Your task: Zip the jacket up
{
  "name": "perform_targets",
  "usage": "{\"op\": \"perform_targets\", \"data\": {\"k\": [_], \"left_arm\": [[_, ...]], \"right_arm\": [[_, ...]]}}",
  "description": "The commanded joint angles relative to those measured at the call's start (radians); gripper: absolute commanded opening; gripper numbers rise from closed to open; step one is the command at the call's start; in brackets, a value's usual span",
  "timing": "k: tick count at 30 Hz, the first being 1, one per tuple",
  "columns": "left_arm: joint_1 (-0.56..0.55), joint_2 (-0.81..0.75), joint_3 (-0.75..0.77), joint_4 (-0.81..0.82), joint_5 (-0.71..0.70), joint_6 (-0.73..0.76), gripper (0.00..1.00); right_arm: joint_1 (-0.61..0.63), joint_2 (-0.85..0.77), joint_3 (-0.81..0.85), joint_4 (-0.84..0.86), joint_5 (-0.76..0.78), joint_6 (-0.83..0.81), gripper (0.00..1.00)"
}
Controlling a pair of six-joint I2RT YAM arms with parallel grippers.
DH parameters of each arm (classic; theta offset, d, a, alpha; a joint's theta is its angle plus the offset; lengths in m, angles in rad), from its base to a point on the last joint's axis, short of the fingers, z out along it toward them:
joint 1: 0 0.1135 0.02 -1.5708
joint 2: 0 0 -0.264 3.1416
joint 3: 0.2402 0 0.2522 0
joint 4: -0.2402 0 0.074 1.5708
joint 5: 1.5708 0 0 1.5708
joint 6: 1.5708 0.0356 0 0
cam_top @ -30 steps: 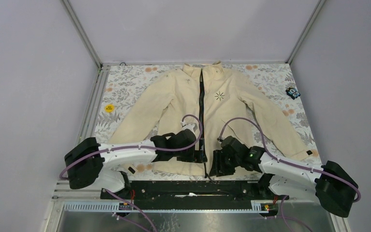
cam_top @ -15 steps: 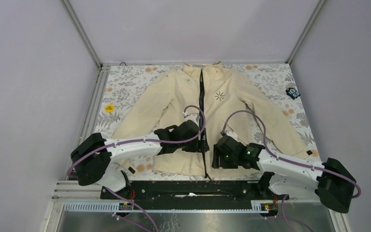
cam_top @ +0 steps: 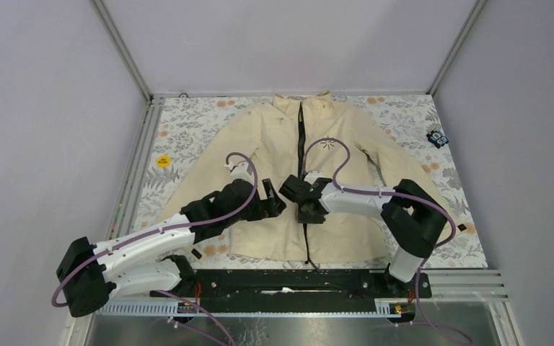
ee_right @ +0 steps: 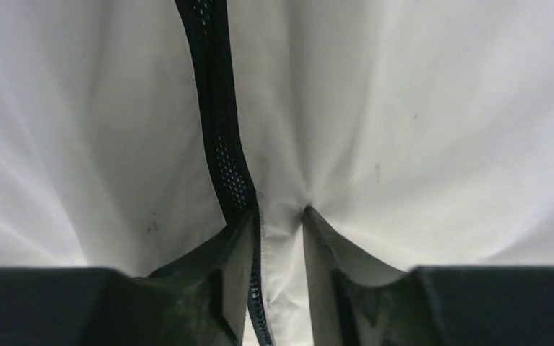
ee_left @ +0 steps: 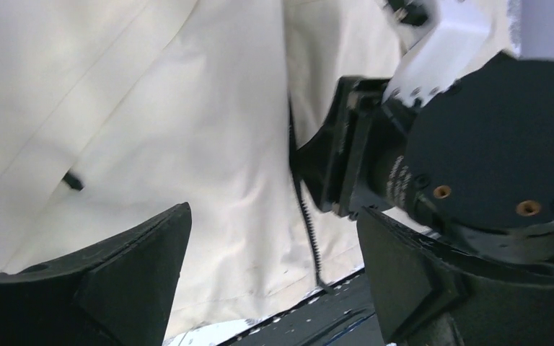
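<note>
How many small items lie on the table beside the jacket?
2: a yellow disc left of the jacket, and a blue-black thing near the table's far right edge. Others may lie hidden under the jacket.

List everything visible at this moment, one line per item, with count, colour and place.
the jacket: 1, cream-beige, spread front-up across the table, collar at the far edge.
zipper: 1, dark, down the jacket's centre front.
chest logo: 1, dark star shape, just right of the zipper in the top view.
table cover: 1, white with grey and orange flowers, under the jacket.
round sticker: 1, yellow, on the cover left of the jacket.
small object: 1, blue and black, far right of the cover; too small to identify.
left gripper: 1, black, open, above the jacket left of the zipper.
right gripper: 1, black, partly open, closing on jacket fabric beside the zipper.
</note>
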Motion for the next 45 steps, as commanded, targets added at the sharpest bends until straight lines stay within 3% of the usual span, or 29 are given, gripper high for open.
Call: {"op": "perform_targets", "data": {"k": [1, 8, 11, 12, 18, 21, 25, 27, 30, 33, 35, 38, 43, 45], "left_arm": [[0.006, -0.048, -0.025, -0.014, -0.036, -0.004, 0.92], [0.015, -0.068, -0.025, -0.008, -0.027, 0.006, 0.93], [0.016, -0.039, -0.023, 0.034, 0.022, 0.004, 0.93], [0.016, -0.025, -0.021, 0.053, 0.046, 0.002, 0.93], [0.018, 0.138, -0.009, 0.244, 0.293, -0.013, 0.9], [0.018, 0.232, -0.02, 0.404, 0.421, -0.055, 0.8], [0.018, 0.313, -0.05, 0.607, 0.491, -0.142, 0.76], [0.018, 0.342, -0.05, 0.674, 0.5, -0.165, 0.77], [0.018, 0.377, -0.031, 0.692, 0.477, -0.173, 0.89], [0.018, 0.434, -0.001, 0.694, 0.468, -0.179, 0.9], [0.018, 0.476, 0.016, 0.705, 0.463, -0.187, 0.84], [0.019, 0.536, 0.043, 0.735, 0.458, -0.197, 0.67], [0.019, 0.59, 0.085, 0.757, 0.463, -0.195, 0.3], [0.02, 0.599, 0.1, 0.757, 0.471, -0.191, 0.21]], "right_arm": [[-0.006, 0.018, -0.005, -0.093, 0.106, 0.014, 0.34], [-0.005, -0.265, -0.214, 0.163, 0.007, -0.144, 0.34], [-0.007, -0.405, -0.295, 0.288, -0.04, -0.196, 0.05], [-0.007, -0.446, -0.31, 0.299, -0.041, -0.2, 0.0], [-0.015, -0.626, -0.396, 0.373, -0.057, -0.27, 0.0], [-0.024, -0.704, -0.452, 0.458, -0.134, -0.315, 0.0], [-0.032, -0.798, -0.528, 0.548, -0.193, -0.332, 0.0], [-0.036, -0.824, -0.555, 0.549, -0.198, -0.329, 0.0], [-0.037, -0.842, -0.572, 0.583, -0.245, -0.334, 0.0], [-0.039, -0.859, -0.591, 0.612, -0.294, -0.328, 0.0], [-0.037, -0.873, -0.604, 0.619, -0.3, -0.322, 0.0], [-0.037, -0.889, -0.623, 0.628, -0.308, -0.321, 0.0], [-0.037, -0.904, -0.626, 0.582, -0.324, -0.3, 0.0], [-0.037, -0.917, -0.619, 0.537, -0.314, -0.288, 0.04]]}}
